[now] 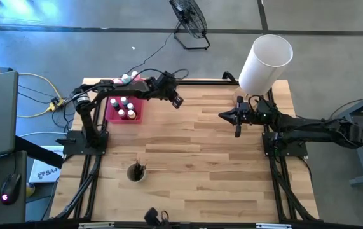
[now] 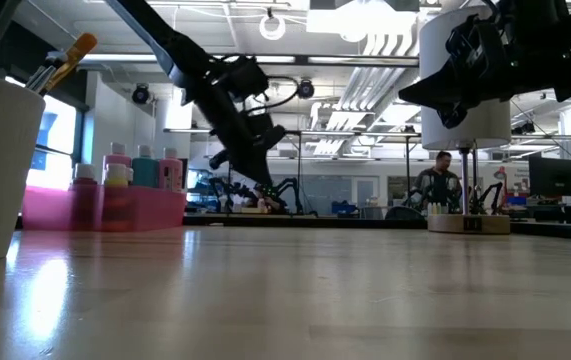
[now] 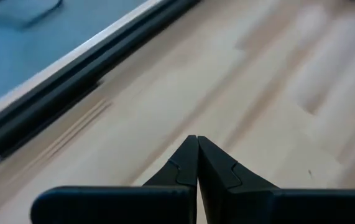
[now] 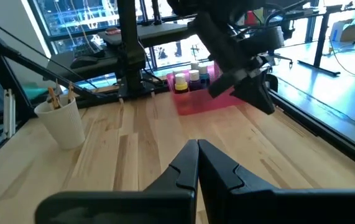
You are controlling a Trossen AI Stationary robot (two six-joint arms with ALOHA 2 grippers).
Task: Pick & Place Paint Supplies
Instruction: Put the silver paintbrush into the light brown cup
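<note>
**Work surface: light wooden plank table (image 1: pixel 200 152) bordered by black metal rails**

With the high view read as a clock face, a pink rectangular plastic tray (image 1: pixel 113 113) rests at 10 o'clock near the far left corner, carrying white-capped squeeze bottles (image 1: pixel 125 107). A white ribbed cup (image 1: pixel 135 172) holding wooden-handled brushes (image 1: pixel 137 166) stands at 7 o'clock. A tall white cylinder lampshade (image 1: pixel 265 63) on a round wooden base occupies 2 o'clock, at the far right corner. Black arm mounting brackets sit at 9 and 3 o'clock.
</note>
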